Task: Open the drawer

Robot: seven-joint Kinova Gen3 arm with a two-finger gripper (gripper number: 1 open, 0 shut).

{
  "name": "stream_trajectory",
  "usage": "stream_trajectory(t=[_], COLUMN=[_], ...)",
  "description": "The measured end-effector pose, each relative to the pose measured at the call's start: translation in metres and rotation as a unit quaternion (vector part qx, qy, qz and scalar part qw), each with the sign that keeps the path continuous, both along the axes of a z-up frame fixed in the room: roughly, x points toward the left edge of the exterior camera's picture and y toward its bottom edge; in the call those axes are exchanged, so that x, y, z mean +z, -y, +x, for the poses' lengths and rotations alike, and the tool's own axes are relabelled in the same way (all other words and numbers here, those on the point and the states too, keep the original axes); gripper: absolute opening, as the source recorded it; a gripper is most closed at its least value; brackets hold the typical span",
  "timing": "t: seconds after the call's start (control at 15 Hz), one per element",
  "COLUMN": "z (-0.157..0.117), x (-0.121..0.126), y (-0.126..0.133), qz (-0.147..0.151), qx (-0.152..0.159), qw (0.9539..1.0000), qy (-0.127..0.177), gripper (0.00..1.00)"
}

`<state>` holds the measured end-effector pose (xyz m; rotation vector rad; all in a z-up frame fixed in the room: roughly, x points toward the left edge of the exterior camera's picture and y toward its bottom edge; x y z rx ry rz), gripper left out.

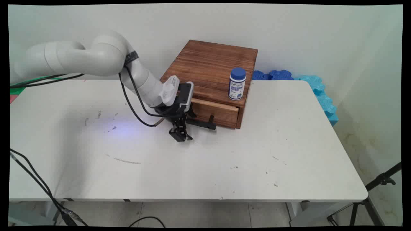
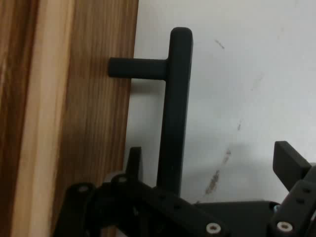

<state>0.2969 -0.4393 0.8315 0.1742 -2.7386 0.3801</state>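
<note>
Claw: black two-finger gripper [image 1: 181, 136], fingers spread wide, holding nothing.
Nearest thing: black bar handle [image 2: 175, 106] of the wooden drawer front [image 1: 215, 113], between the fingers, not clamped.
Above: white blue-capped bottle [image 1: 237, 84] on the brown wooden box [image 1: 210, 65].
Risk: a jolt could topple the bottle.
Risk: fingertips near the white table [image 1: 205, 160] may scrape.

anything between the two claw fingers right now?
Yes. In the hand view the drawer's black bar handle runs between the claw's fingers, which stand open around it without touching; bare white table lies beyond.
</note>
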Motion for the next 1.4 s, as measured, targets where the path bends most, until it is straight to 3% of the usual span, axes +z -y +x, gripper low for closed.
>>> stream_trajectory(t=[0.8,1.4], z=[-0.011,-0.017], x=[-0.017,-0.022], y=[-0.001,-0.025], qz=[0.000,0.019], qx=[0.006,0.021], qw=[0.9999,0.9996], qy=[0.014,0.009], gripper=[1.00,1.00])
